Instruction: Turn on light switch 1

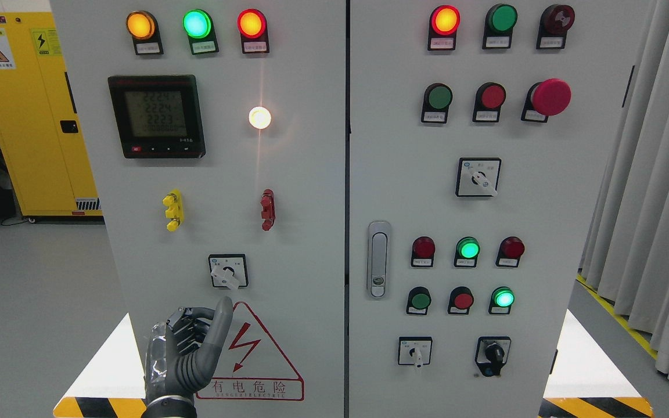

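Note:
A white rotary selector switch (pixel 228 271) sits low on the left cabinet door, its knob pointing down and to the right. A white lamp (pixel 259 118) glows above it on the same door. My left hand (pixel 192 348) is raised in front of the door just below the switch. Its thumb (pixel 221 325) points up, with the tip a little under the switch plate and apart from it. The other fingers are curled in and hold nothing. The right arm is out of view.
The left door carries a digital meter (pixel 156 116), orange, green and red lamps along the top, yellow and red test sockets, and a red warning triangle (pixel 253 354). The right door (pixel 462 209) has buttons, selector switches and a handle (pixel 378 259). A yellow cabinet (pixel 27 116) stands at left, curtains at right.

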Available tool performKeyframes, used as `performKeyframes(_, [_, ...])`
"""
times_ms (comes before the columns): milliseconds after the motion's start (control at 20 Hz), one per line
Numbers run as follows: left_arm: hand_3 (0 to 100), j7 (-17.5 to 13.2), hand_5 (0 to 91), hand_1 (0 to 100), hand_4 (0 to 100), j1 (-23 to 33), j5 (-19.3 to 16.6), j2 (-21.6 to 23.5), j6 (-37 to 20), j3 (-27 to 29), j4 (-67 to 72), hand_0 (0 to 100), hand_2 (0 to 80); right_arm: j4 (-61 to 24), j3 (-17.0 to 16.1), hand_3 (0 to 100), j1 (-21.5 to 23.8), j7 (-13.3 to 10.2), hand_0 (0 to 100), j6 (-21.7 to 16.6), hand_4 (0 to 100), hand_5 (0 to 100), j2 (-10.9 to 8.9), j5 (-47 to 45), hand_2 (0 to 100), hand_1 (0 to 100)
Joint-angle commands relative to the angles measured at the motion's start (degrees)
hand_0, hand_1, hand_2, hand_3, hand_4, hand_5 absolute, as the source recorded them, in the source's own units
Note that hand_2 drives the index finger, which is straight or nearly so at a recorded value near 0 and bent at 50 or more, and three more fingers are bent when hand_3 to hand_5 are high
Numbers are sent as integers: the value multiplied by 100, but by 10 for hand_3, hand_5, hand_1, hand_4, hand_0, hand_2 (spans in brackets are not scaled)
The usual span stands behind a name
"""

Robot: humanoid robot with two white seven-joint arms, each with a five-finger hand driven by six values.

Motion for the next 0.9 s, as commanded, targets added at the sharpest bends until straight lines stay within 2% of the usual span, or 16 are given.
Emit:
performKeyframes(0, [900,-46,881,445,916,1481,456,162,-1040,4,-175,67,621,0,0,0,0,4,0,0,0,0,0,0,40,500])
performKeyframes(150, [948,-283,882,442,972,2299,1081,364,-1788,101,18,68,632,0,0,0,0,-4,0,0,0,0,0,0,40,500])
performKeyframes(350, [984,-679,870,432,989,3030,1214,698,-2878,277,816,72,637,0,0,0,0,5,0,0,0,0,0,0,40,500])
performKeyframes(500, [978,-749,850,417,961,3295,1319,848,-3669,382,1651,77,618,0,0,0,0,-4,0,0,0,0,0,0,40,500])
performKeyframes(600, [963,-837,836,410,948,3453,1538,953,-4004,383,2266,81,607,0,0,0,0,5,0,0,0,0,0,0,40,500])
performKeyframes(700, [900,-951,719,385,904,3550,1750,1015,-4277,383,2925,89,582,0,0,0,0,5,0,0,0,0,0,0,40,500])
performKeyframes(850, [850,-1416,616,361,839,3577,1838,1042,-4620,418,4032,95,551,0,0,0,0,5,0,0,0,0,0,0,40,500])
